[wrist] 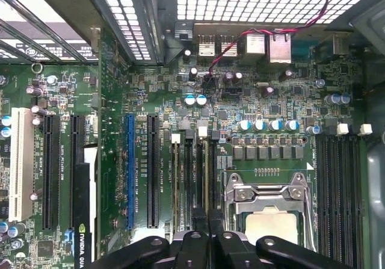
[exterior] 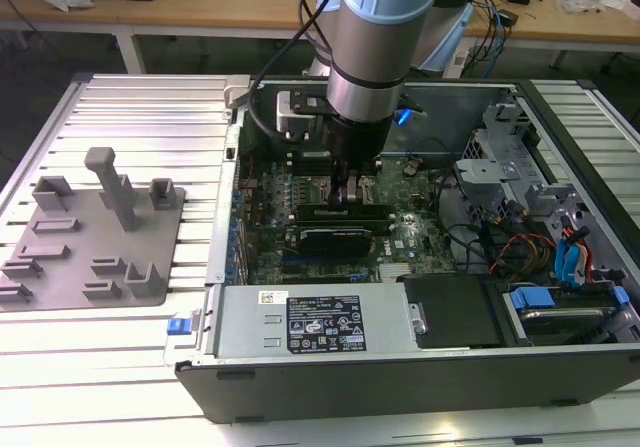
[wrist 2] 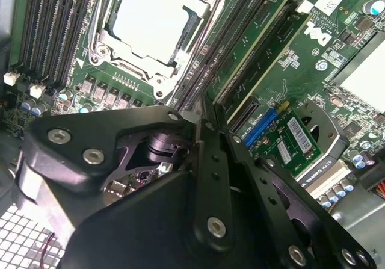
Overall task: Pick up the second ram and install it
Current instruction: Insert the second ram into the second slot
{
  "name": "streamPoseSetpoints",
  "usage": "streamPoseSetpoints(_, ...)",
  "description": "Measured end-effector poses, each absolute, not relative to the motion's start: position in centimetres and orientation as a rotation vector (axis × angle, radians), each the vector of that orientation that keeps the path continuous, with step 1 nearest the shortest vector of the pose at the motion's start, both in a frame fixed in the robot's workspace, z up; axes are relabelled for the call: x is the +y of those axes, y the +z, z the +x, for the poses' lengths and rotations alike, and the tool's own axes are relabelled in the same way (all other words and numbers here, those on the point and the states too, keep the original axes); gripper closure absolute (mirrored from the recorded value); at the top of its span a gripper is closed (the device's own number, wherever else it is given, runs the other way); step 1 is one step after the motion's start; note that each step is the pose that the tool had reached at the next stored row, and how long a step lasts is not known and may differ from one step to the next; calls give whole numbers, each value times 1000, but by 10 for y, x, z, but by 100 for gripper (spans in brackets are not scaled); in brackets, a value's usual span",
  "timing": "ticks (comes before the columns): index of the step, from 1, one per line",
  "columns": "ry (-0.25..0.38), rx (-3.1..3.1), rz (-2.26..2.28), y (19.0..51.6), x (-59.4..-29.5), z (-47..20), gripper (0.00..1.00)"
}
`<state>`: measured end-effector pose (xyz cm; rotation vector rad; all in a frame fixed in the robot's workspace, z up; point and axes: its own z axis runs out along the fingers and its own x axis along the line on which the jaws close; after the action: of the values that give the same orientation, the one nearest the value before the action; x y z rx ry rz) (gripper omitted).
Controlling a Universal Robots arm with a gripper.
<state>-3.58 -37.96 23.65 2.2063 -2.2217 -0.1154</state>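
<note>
The black two-fingered tool [exterior: 348, 195], closed narrow, is reaching into the open dark computer case [exterior: 400, 379] and meeting the thin green second ram [exterior: 372, 210]. The second ram is lying along its slot beside the silver processor socket [wrist: 267, 200], probably for straight seating.

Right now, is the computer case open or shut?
Open. The case has no cover on top in the exterior view: the circuit board and the power supply lie exposed, and the arm reaches down inside.

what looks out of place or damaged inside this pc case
Nothing looks damaged, spilled or askew. The one oddity: the processor socket sits bare, with no cooler over it, right beside the memory slots by the gripper.
</note>
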Motion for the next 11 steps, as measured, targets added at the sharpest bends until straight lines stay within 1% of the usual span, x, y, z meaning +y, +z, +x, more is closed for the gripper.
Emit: streamPoseSetpoints(11,-116,-2228,2201,235,-380,-36,91)
